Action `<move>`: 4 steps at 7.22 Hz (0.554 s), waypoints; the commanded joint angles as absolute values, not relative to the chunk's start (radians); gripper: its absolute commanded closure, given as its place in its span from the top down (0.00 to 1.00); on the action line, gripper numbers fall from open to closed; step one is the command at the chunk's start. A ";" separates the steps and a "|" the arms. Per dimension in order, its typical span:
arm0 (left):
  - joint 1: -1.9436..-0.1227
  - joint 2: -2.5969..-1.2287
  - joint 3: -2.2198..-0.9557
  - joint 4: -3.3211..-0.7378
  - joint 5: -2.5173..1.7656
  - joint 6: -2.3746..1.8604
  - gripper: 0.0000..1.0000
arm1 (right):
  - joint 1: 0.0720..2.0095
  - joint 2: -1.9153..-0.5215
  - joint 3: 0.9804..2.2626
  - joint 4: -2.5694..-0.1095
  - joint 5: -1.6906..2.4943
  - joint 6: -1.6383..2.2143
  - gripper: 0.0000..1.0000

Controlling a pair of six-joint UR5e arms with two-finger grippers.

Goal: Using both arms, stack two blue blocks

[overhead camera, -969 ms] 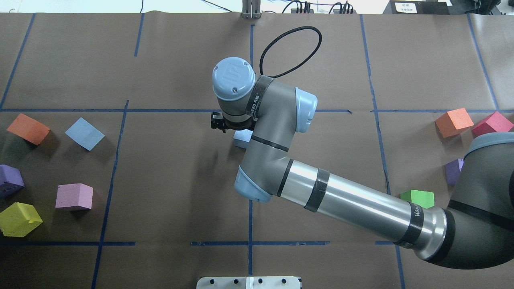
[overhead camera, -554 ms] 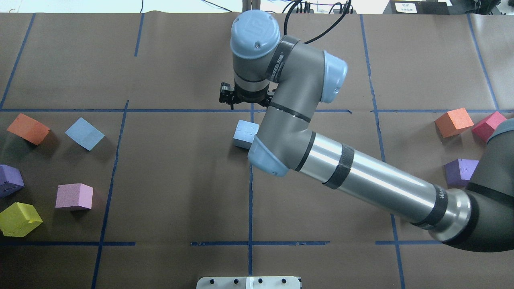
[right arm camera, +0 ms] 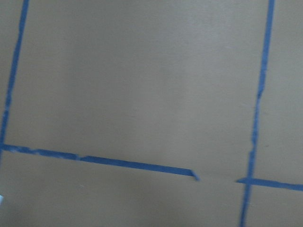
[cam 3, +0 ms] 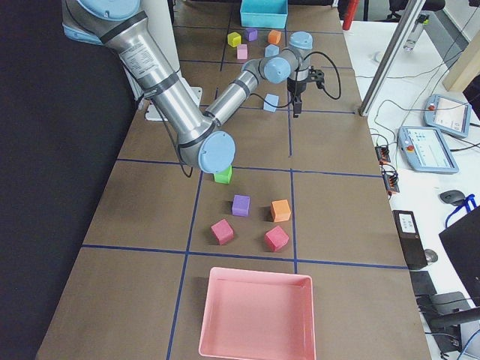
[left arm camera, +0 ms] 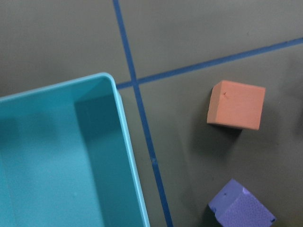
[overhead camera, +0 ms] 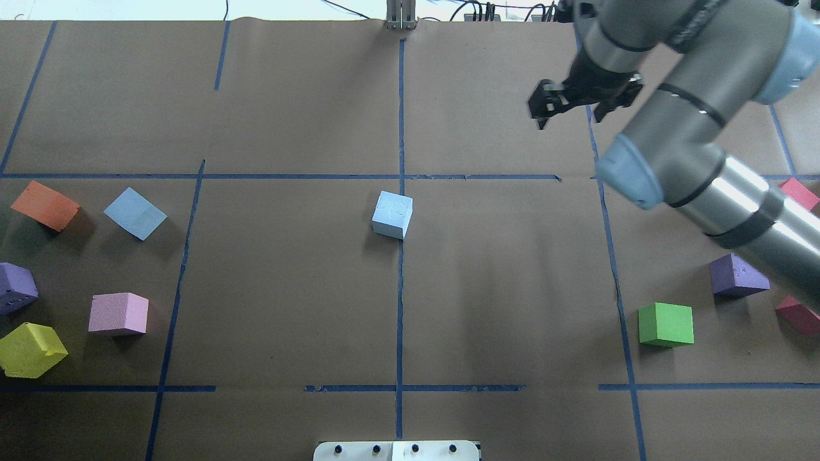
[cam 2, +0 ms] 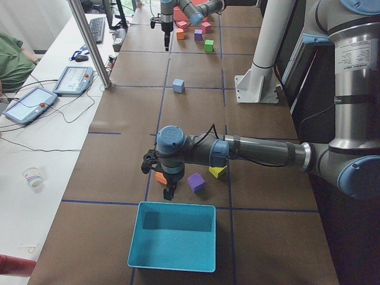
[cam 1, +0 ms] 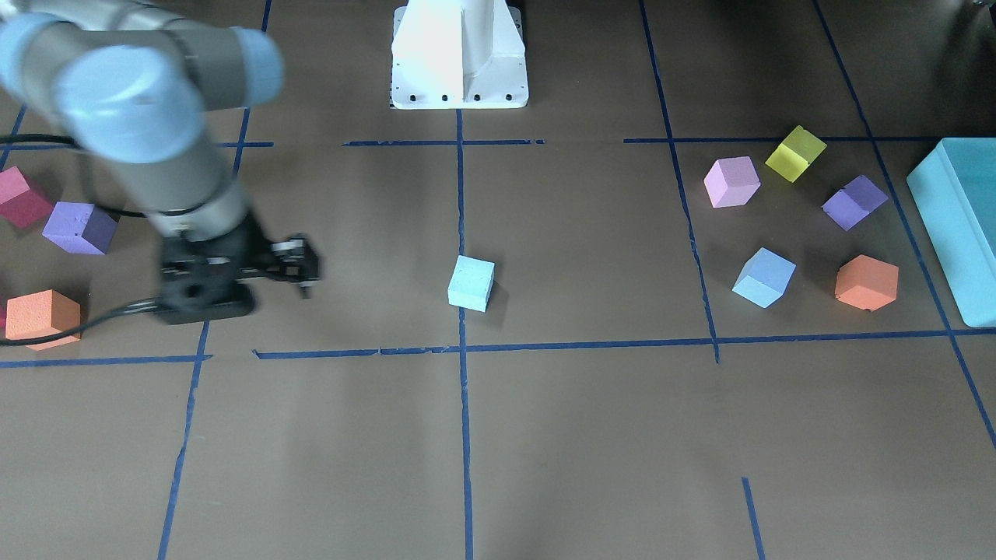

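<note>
Aqua block (overhead camera: 392, 214): alone in the middle of the tabletop (overhead camera: 288, 288), nothing on it and nothing touching it.
Sky-blue block (overhead camera: 135, 213): well to the left, flat on the tabletop, just beside an orange cube (overhead camera: 45, 205). Nothing grips it.
Left hand (cam 2: 170, 191): at the left end, hanging near the orange cube and the box (cam 2: 172, 236). It is open and not holding anything.
Right hand (overhead camera: 569, 114): far right, above bare tabletop and well apart from both blocks, fingers spread and empty.
Progress: I judge the base block is in place. Left to do: lift the sky-blue block and set it on the aqua one.
</note>
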State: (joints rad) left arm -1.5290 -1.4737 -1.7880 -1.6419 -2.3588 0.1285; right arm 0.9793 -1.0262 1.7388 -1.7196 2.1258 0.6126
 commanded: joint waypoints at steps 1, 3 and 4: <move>-1.520 -1.538 -1.761 -1.686 -2.382 0.129 1.00 | 1.163 -1.315 1.853 -1.718 2.201 0.195 0.99; -1.519 -1.557 -1.718 -1.695 -2.476 0.120 1.00 | 1.353 -1.527 1.848 -1.713 2.269 -0.199 0.99; -1.503 -1.562 -1.729 -1.730 -2.476 0.121 1.00 | 1.447 -1.619 1.848 -1.712 2.278 -0.328 0.99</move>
